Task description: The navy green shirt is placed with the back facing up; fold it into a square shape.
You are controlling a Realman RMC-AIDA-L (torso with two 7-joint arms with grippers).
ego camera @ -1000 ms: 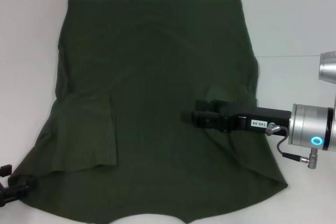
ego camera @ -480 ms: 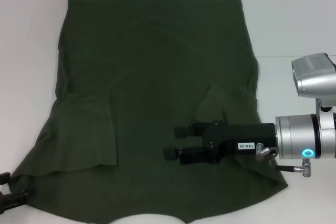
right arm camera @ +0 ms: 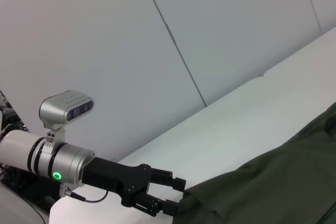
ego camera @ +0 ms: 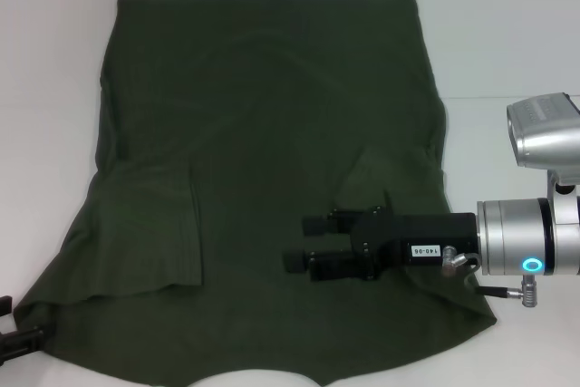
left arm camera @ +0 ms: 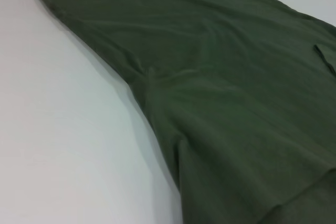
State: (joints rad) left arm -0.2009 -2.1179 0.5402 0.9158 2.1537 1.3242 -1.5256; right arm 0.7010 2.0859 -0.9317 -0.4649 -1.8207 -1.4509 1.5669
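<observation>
1. So, the right arm reaches in level from the right side, and its right tool (ego camera: 297,244) is over the lower middle of the navy green shirt (ego camera: 263,133), fingers pointing toward the robot's left.
2. Its two fingers sit apart with a gap between them and nothing in there. Whether they touch the cloth below, I can't tell.
3. Down at the near left corner, only a sliver of the left tool (ego camera: 14,337) pokes into the head view, right by the shirt's near left corner. The right wrist view shows it better (right arm camera: 173,196): fingers spread, tips right at the cloth edge, but I can't tell if they've got any fabric.
4. Shirt's lying spread out on the white tabletop (ego camera: 507,52), plain dark olive side up, straight hem at the far end.
5. Both sleeves are folded inward over the body, one flap on the left, a smaller one just behind the right tool.
6. Soft wrinkles run along its left edge in the left wrist view (left arm camera: 220,77).
</observation>
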